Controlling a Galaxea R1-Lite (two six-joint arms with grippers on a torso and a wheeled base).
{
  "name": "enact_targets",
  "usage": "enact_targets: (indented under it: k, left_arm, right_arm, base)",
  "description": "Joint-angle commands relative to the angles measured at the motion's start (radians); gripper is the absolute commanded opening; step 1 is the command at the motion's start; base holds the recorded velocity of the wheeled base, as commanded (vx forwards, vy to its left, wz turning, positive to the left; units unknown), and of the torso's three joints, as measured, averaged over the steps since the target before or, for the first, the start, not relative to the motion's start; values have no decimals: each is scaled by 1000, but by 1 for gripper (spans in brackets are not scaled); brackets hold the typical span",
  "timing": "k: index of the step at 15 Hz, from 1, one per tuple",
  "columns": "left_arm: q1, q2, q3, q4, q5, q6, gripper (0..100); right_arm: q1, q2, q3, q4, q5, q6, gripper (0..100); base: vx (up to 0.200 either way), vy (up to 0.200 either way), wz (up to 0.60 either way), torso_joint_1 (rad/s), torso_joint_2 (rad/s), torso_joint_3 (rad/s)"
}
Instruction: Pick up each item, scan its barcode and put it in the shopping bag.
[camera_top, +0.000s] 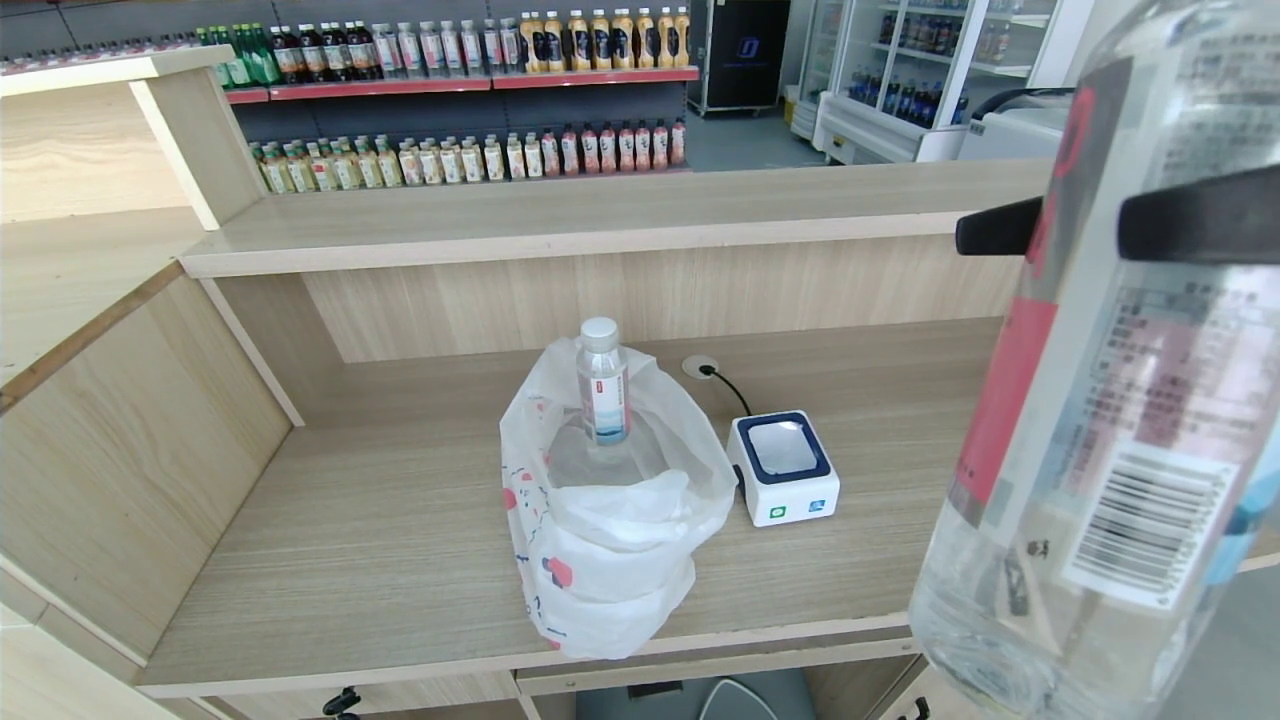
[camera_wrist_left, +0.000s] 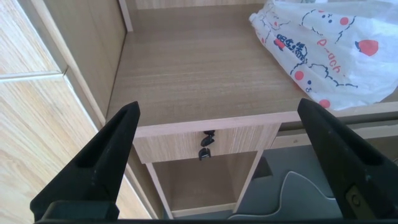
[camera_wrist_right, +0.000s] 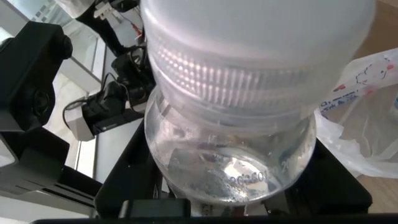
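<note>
Right end effector (camera_top: 1080, 225): clenched on a clear water bottle (camera_top: 1110, 450), one black finger on each side of its upper body; it is held high at the robot's right, close to the head camera.
Held water bottle: leaning, base lowest, top cut off by the picture edge; the red and white label carries a barcode (camera_top: 1150, 520) turned toward the head camera. In the right wrist view its ribbed white cap (camera_wrist_right: 249, 93) sits directly in front of the lens.
Left end effector (camera_wrist_left: 219, 106): released, fingers spread wide with nothing between them, low at the front edge of the desk (camera_top: 380, 520), facing a drawer front with a key (camera_wrist_left: 205, 146) in its lock.
Shopping bag (camera_top: 610, 540): white plastic with red and blue print, standing open at mid-desk near the front edge.
Second bottle (camera_top: 603, 390): upright inside the bag, white cap above the rim.
Scanner (camera_top: 783, 480): small white box with a dark-framed window, just beside the bag on the robot's right; a black cable (camera_top: 730, 390) runs from it to a grommet in the desk.
Background: shelves of drink bottles (camera_top: 450, 160).
</note>
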Motion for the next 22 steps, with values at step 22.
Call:
enact_targets:
  k: [22]
  left_arm:
    - [0, 1, 0, 0, 0, 0, 100]
  right_arm:
    - [-214, 40, 36, -11, -121, -158, 0]
  base:
    - [0, 0, 0, 0, 0, 0]
